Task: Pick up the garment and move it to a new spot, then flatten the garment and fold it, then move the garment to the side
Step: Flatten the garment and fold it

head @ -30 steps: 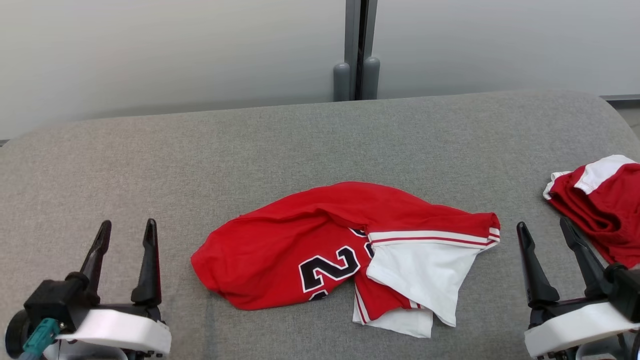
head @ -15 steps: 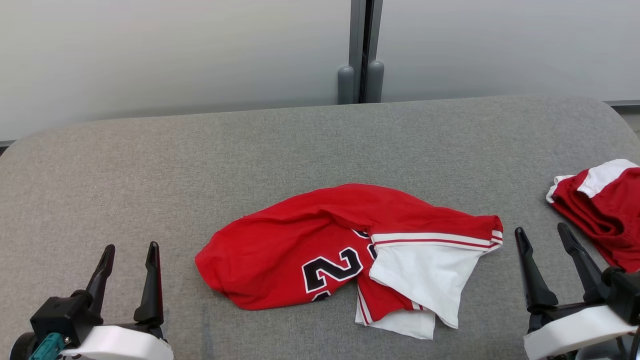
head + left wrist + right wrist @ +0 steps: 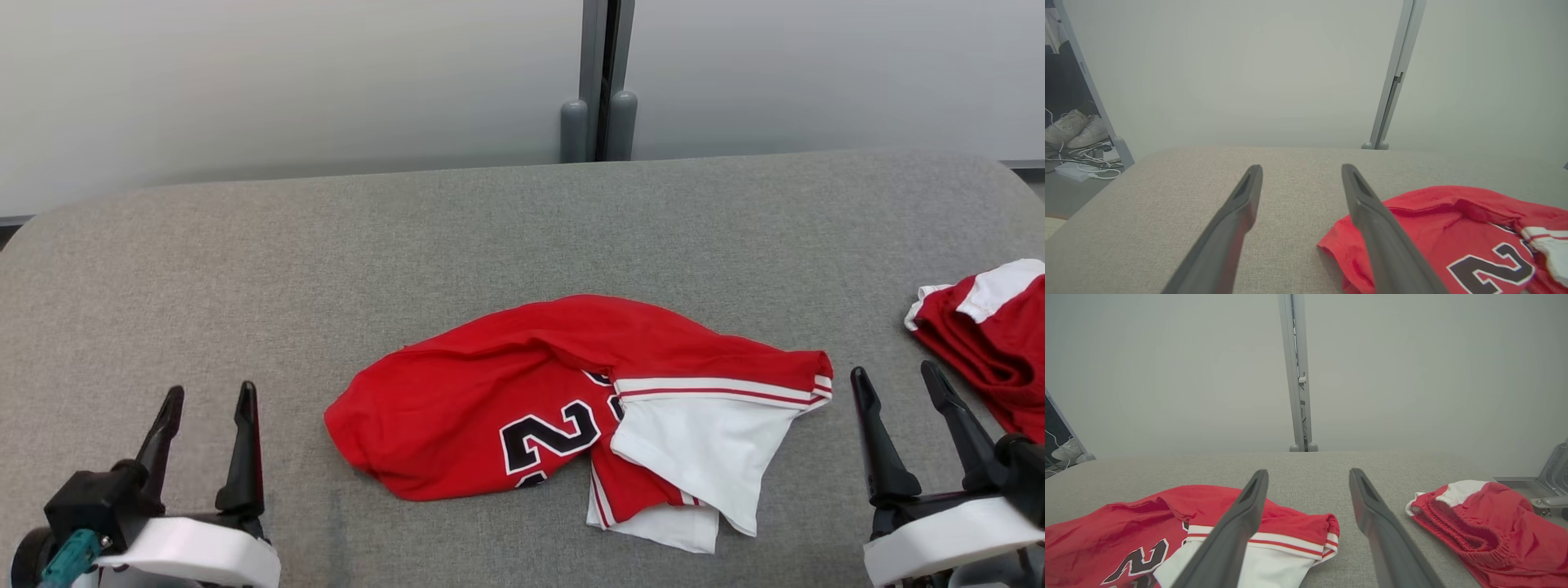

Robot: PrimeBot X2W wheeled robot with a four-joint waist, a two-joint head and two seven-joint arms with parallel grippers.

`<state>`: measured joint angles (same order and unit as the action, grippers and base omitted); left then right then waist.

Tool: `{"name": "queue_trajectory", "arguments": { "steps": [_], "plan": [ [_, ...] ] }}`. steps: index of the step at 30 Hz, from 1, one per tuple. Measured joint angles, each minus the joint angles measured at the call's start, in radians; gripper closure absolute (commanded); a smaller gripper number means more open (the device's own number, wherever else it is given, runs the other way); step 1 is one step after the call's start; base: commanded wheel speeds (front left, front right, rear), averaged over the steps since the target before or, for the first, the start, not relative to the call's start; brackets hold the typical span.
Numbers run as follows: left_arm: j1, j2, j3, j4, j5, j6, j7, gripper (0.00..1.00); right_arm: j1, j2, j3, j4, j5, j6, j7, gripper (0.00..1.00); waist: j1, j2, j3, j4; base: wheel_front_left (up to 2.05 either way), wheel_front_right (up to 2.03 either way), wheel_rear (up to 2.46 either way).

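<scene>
**Q:** Pincers?
**A:** My left gripper (image 3: 210,392) is low left with its fingers spread and nothing between them. My right gripper (image 3: 894,371) is low right, also spread and empty.

**Q:** Garment?
**A:** The jersey (image 3: 457,392) lies crumpled between them, touching neither, closer to my right one. It sits on a table top covered in grey woven cloth (image 3: 490,229). Smooth red knit, a white flap (image 3: 694,449) with red stripes folded over.

**Q:** Hard to see?
**A:** Folds hide part of the black numeral (image 3: 551,437). Red-and-white shorts (image 3: 988,343) with a gathered waistband are cut off at the right edge. Behind: pale panels (image 3: 286,82) and a grey post (image 3: 600,82).
</scene>
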<state>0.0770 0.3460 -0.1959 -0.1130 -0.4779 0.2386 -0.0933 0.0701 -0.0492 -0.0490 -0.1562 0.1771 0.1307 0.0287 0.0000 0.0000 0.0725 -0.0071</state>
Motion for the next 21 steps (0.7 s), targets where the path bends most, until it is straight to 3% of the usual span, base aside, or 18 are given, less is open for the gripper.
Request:
{"name": "queue_trajectory", "arguments": {
  "steps": [4, 8, 14, 21],
  "plan": [
    [-0.073, 0.004, 0.0, -0.005, 0.009, -0.002, -0.007, 0.0, -0.012, 0.0, 0.0, -0.012, 0.0, 0.0, -0.002, 0.0, 0.0, 0.0, 0.025, 0.008, 0.0, 0.0, 0.0],
    [-0.183, 0.006, -0.027, 0.03, 0.012, -0.034, 0.017, 0.0, -0.034, 0.0, 0.011, -0.018, 0.0, 0.0, -0.002, 0.0, 0.0, 0.0, 0.063, 0.012, 0.0, 0.0, 0.0],
    [-0.341, -0.002, -0.079, 0.193, -0.017, -0.117, 0.091, 0.0, -0.073, 0.0, 0.037, -0.011, -0.001, 0.0, -0.008, 0.0, 0.0, 0.0, 0.124, 0.002, 0.0, 0.0, 0.0],
    [-0.414, -0.031, -0.118, 0.401, -0.084, -0.199, 0.174, 0.0, -0.099, 0.001, 0.059, 0.016, 0.001, 0.0, -0.025, 0.0, 0.0, 0.0, 0.169, -0.02, 0.0, 0.0, 0.0]
  ]
}}
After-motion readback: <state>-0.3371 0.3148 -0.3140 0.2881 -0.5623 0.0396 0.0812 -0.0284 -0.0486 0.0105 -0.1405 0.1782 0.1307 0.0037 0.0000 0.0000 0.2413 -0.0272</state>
